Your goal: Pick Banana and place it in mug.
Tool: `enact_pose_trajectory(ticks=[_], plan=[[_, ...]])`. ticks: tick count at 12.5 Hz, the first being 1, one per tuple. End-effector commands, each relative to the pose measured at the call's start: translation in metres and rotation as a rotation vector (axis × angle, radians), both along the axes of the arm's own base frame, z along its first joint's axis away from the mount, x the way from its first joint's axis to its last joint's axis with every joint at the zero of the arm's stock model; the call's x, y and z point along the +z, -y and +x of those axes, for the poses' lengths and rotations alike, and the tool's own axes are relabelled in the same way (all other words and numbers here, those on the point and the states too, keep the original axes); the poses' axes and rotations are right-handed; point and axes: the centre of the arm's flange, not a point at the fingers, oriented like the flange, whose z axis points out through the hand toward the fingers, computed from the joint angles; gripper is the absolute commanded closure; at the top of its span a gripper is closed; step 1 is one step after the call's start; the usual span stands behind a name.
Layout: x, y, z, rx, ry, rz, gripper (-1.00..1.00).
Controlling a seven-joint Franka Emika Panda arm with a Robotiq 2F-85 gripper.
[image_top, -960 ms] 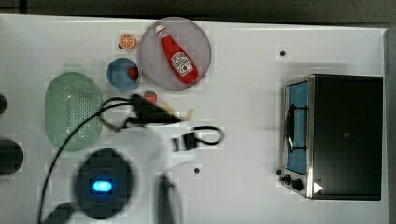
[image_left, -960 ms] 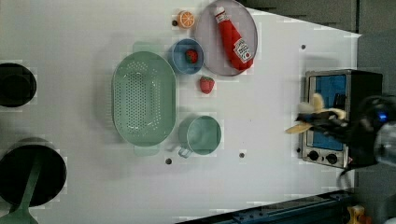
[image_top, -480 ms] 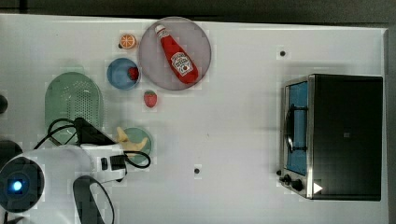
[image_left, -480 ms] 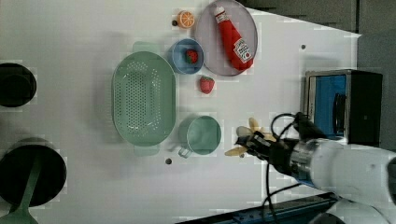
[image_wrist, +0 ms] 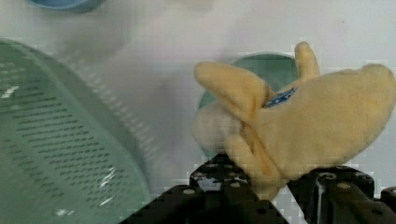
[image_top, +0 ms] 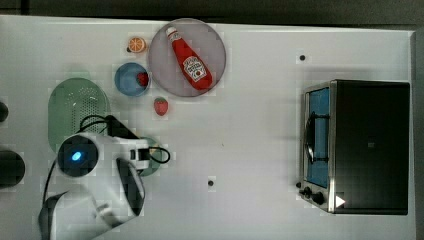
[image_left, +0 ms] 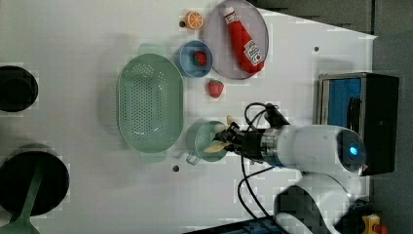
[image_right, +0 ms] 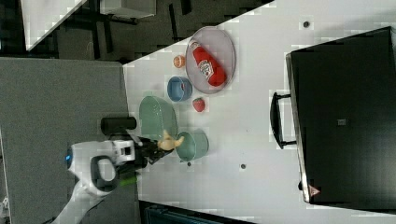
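Banana point(image_wrist: 299, 126): pale-yellow plush piece with peeled flaps, small blue tag at middle; held clamped in pincer point(image_left: 233, 141), raised over mug's rim in left view.
Mug point(image_left: 204, 141): small round muted-green cup, upright on white surface point(image_left: 87, 39), just beside strainer at left view's right; mouth partly hidden by banana.

The arm has carried the banana point(image_left: 217, 141) over the mug point(image_left: 203, 142).

Arm reaching low across the table, gripper loaded.
The gripper point(image_left: 233, 141) is clamped on the banana point(image_left: 217, 144); the white wrist stands nearly upright above it.
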Motion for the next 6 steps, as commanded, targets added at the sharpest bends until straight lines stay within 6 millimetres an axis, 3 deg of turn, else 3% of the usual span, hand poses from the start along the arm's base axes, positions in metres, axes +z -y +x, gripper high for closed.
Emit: enact_pose_trajectory(ticks=[1,6], plan=[[0.0032,0.0002,0.0052,-0.074,0.015,0.008,0.15],[0.0029,0.0051,0.0077,-0.084,0.029,0.012,-1.0]])
